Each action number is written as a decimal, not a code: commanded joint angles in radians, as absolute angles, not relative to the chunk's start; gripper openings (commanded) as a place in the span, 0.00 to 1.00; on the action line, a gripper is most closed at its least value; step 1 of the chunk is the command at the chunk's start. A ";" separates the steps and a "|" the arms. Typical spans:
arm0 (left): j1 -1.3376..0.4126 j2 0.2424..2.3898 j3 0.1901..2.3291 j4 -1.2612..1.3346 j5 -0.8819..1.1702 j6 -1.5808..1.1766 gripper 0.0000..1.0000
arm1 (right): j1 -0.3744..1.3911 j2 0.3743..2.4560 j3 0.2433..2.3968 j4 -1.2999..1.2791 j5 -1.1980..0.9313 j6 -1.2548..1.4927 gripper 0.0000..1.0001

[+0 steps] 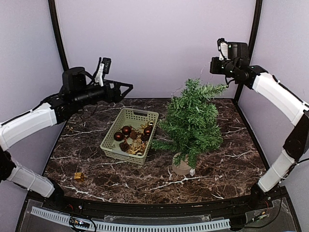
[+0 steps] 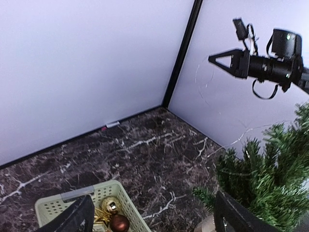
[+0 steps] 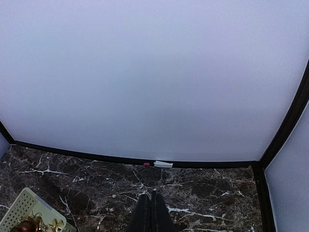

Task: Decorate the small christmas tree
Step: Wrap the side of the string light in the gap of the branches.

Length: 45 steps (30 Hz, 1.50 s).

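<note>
The small christmas tree (image 1: 193, 121) stands right of centre on its round tan wooden base (image 1: 182, 166); it also shows in the left wrist view (image 2: 270, 179). My left gripper (image 1: 126, 88) is open and empty, high above the back left of the table; its fingers (image 2: 72, 217) stand wide apart over the basket's far end. My right gripper (image 1: 215, 65) hovers high above and behind the treetop with its jaws shut (image 3: 153, 195). A faint thin wire strand (image 2: 241, 137) runs from the tree up toward its tip (image 2: 212, 58).
A pale green plastic basket (image 1: 130, 114) left of the tree holds dark red baubles (image 1: 126, 130) and gold ornaments (image 1: 137, 145). A small gold piece (image 1: 78, 176) lies on the marble table near the front left. Walls close off the back and both sides.
</note>
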<state>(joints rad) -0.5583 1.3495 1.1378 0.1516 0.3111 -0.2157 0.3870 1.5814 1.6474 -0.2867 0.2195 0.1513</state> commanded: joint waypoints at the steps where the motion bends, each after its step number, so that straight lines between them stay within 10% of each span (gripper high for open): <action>1: -0.575 1.211 1.114 0.131 0.227 -0.209 0.86 | 0.387 1.605 1.668 -0.279 0.264 0.177 0.00; 13: -0.921 1.391 1.251 0.217 0.401 -0.270 0.82 | 0.386 1.590 1.642 -0.278 0.261 0.200 0.00; 45: -1.048 1.370 1.176 0.282 0.404 -0.272 0.70 | 0.384 1.550 1.587 -0.245 0.232 0.219 0.00</action>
<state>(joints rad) -1.0336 1.3460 1.1446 0.2684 0.4091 -0.2920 0.3870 1.5814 1.5963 -0.2920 0.2424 0.2031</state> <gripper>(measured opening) 0.692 0.006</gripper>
